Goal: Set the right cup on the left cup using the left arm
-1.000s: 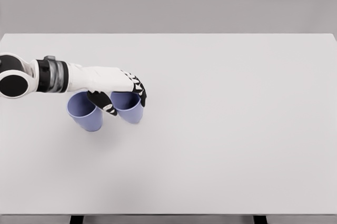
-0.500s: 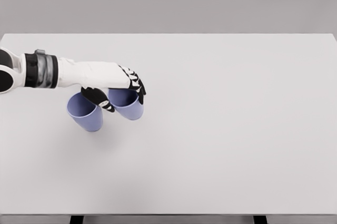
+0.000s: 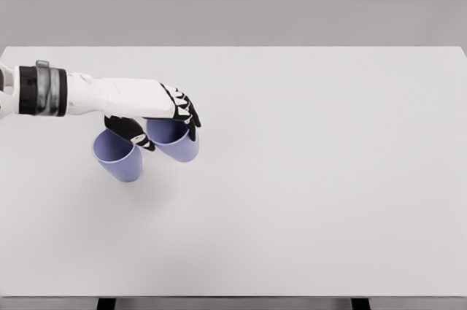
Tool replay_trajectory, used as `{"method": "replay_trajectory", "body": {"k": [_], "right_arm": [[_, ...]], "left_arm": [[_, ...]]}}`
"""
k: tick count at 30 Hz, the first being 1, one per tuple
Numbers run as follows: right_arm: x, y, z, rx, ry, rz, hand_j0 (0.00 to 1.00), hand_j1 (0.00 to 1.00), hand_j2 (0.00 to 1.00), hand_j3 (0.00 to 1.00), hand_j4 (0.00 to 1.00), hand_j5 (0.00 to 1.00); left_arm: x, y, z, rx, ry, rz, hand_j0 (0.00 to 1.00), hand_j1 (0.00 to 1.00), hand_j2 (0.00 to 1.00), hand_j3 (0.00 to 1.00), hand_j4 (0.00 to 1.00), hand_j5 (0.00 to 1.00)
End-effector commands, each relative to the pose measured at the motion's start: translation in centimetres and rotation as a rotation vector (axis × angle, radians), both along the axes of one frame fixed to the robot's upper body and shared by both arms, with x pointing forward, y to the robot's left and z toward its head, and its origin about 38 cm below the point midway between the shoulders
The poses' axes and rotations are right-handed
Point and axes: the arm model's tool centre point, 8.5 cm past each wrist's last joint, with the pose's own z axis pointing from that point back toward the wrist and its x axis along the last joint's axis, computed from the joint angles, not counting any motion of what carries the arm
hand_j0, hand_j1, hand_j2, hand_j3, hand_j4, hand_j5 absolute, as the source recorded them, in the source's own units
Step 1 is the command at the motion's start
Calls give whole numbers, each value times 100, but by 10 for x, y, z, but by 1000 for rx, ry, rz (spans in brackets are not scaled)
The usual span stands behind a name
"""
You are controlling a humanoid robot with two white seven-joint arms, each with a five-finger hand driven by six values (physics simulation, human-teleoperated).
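In the head view, the left robot hand (image 3: pixel 162 115) reaches in from the left, its fingers closed over the rim of the right cup (image 3: pixel 176 141), thumb between the two cups, probably so the cup can be lifted. The left cup (image 3: pixel 120 158) stands just beside it on the white desk (image 3: pixel 314 179), open mouth ready to receive.

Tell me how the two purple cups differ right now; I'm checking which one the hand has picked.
The right cup is gripped at its rim by the left hand; the left cup stands free, untouched apart from the thumb crossing in front of it. The right cup sits a little higher in the picture, the left cup lower and further left. Both are the same purple, open-topped and tapered, and look alike in size.
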Motion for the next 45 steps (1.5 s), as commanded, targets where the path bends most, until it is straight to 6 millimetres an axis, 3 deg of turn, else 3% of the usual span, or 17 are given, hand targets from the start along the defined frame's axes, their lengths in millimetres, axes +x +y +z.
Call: {"method": "replay_trajectory", "body": {"k": [1, 22, 45], "right_arm": [[0, 0, 0, 1, 0, 0, 100, 100, 100, 100, 100, 100], [0, 0, 0, 1, 0, 0, 100, 100, 100, 100, 100, 100], [0, 0, 0, 1, 0, -1, 100, 100, 100, 100, 100, 100]], "left_arm": [[-1, 0, 1, -7, 2, -8, 64, 64, 64, 64, 64, 64], [-2, 5, 21, -24, -41, -46, 64, 64, 64, 64, 64, 64], [-7, 29, 48, -48, -102, -52, 64, 64, 64, 64, 64, 64]]}}
